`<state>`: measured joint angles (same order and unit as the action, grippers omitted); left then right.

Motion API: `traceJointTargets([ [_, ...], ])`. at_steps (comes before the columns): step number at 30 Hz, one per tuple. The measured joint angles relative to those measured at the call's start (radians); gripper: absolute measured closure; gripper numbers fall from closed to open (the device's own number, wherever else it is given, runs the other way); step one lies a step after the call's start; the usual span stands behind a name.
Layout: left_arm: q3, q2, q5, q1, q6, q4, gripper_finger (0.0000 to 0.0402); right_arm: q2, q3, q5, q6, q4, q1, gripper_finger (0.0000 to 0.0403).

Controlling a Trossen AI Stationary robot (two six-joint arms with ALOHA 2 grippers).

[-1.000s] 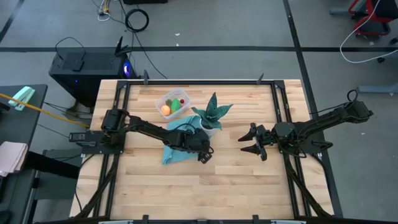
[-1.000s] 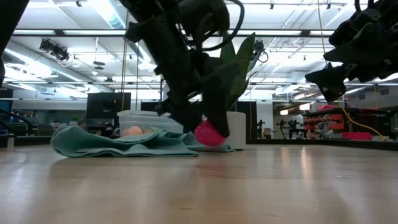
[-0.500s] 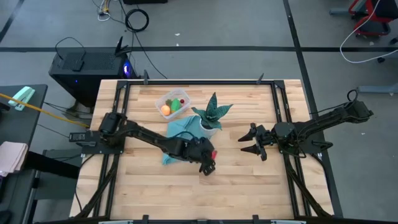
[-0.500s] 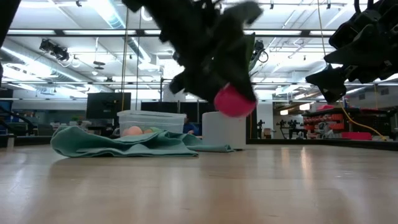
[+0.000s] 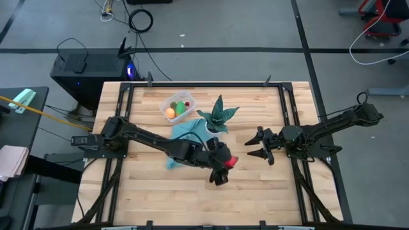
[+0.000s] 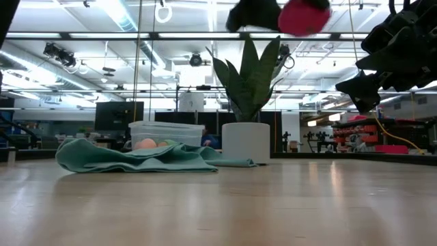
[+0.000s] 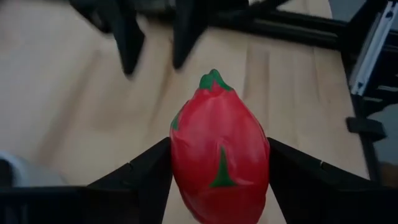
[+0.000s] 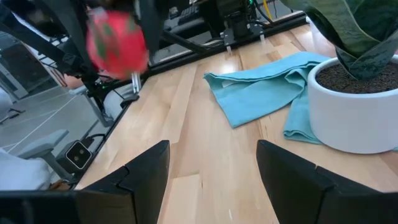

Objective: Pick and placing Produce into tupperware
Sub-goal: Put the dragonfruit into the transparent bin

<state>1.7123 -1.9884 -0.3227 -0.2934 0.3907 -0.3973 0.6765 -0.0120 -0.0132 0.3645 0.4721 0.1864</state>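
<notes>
We found the left gripper [image 5: 225,163] clamped on the larger red produce [image 7: 220,163], its two dark fingers [image 7: 140,173] pressing the fruit's flanks, and the green-tipped end pointing forward, away from the wrist. In the low view that red fruit [image 6: 302,15] hung high above the table, well clear of the wood. From overhead, the gripper sat out over bare boards, on the near side of the potted plant [image 5: 218,115] and off the edge of the teal cloth [image 5: 181,145].

The relation that mattered, in our reading, was this: the tupperware [image 5: 177,106] lay toward the table's far edge and to the left of the plant, with the plant and the cloth between it and the loaded gripper. The orange round piece [image 5: 170,112] and the green round piece [image 5: 181,108] already sat inside it, with a tiny pinkish-red piece [image 5: 189,103] at its far corner. We judged that the carry would have to swing back over the cloth and skirt the plant's leaves before the fruit could be lowered in.

The right gripper [image 5: 260,146] waited on its own side of the table, fingers spread and empty, pointing toward the plant. The left arm, already holding the fruit, was clearly the one placed to finish.
</notes>
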Motion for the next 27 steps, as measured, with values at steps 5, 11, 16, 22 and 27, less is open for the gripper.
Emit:
traceJointTargets([
  [5, 0.133, 0.000, -0.083, 0.016, -0.137, -0.087, 0.0161, 0.000, 0.000, 0.000, 0.000, 0.000, 0.000, 0.0157],
  [11, 0.284, 0.000, -0.156, 0.070, -0.253, -0.223, 0.0164, 0.000, 0.000, 0.000, 0.000, 0.000, 0.000, 0.0157],
  [16, 0.399, 0.000, -0.189, 0.144, -0.311, -0.317, 0.0156, 0.000, 0.000, 0.000, 0.000, 0.000, 0.000, 0.0157],
  [22, 0.537, 0.000, -0.217, 0.274, -0.336, -0.440, 0.0166, 0.000, 0.000, 0.000, 0.000, 0.000, 0.000, 0.0157],
  [27, 0.631, 0.001, -0.218, 0.415, -0.312, -0.617, 0.0164, 0.000, 0.000, 0.000, 0.000, 0.000, 0.000, 0.0157],
])
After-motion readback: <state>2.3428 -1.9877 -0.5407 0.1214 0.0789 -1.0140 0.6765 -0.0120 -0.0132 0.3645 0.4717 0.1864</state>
